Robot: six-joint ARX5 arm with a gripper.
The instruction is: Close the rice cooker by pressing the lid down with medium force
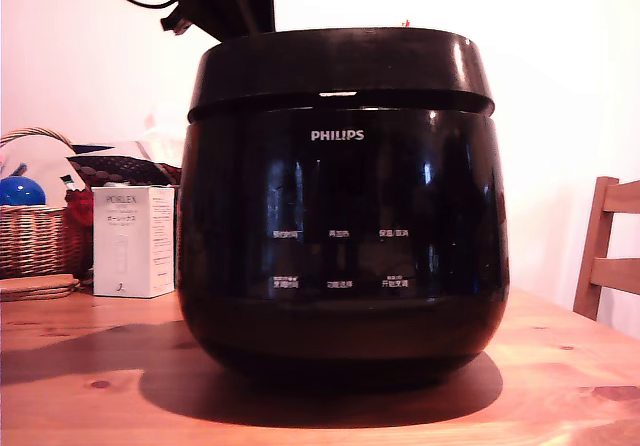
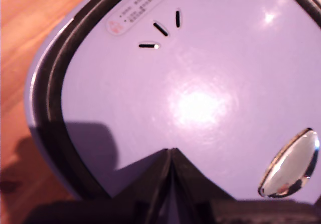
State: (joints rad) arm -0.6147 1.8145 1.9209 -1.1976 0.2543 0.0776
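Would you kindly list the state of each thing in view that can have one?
rice cooker: upright on the wooden table, no panel lights seen.
lid: over the body; whether fully down or latched cannot be told.
gripper: shut, fingertips together just over the lid's top.
white box: upright, closed.
wicker basket: upright, filled with items.

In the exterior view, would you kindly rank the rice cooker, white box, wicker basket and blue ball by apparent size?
1. Rice cooker
2. White box and wicker basket: look alike, and the basket is cropped, so unranked
3. Blue ball
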